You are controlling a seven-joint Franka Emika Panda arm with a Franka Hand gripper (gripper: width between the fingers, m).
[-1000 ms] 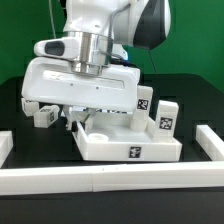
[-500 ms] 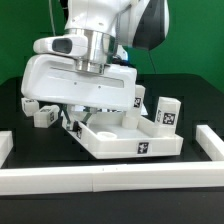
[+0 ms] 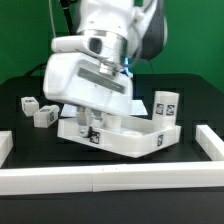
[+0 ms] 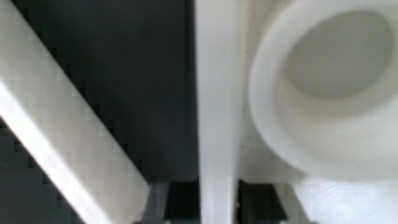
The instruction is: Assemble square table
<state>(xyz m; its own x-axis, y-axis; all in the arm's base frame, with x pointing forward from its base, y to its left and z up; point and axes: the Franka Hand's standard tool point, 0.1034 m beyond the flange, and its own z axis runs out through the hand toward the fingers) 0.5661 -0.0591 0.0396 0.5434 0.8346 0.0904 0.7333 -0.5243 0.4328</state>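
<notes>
Shifted and turned since prior frame: large white plastic square panel (image 3: 128, 141), sat centre, far side of long white border bar (image 3: 110, 178). Two-finger gripper (image 3: 90, 122) was clamped on its thin rim. Rec.: drag slowly, keep rim fully seated in grip.

1. Ext cam: off the arm (image 3: 100, 55), raised, tilted down, mid-range. Faces arm over near border bar (image 3: 110, 181), green wall (image 3: 200, 40) behind.
2. Wrist cam: v. close, looks along square table panel (image 4: 217, 100) rim, beside round socket (image 4: 338, 70).
3. Shared: panel rim/corner and round socket. Ext shows the whole panel, wrist just a slice.
</notes>
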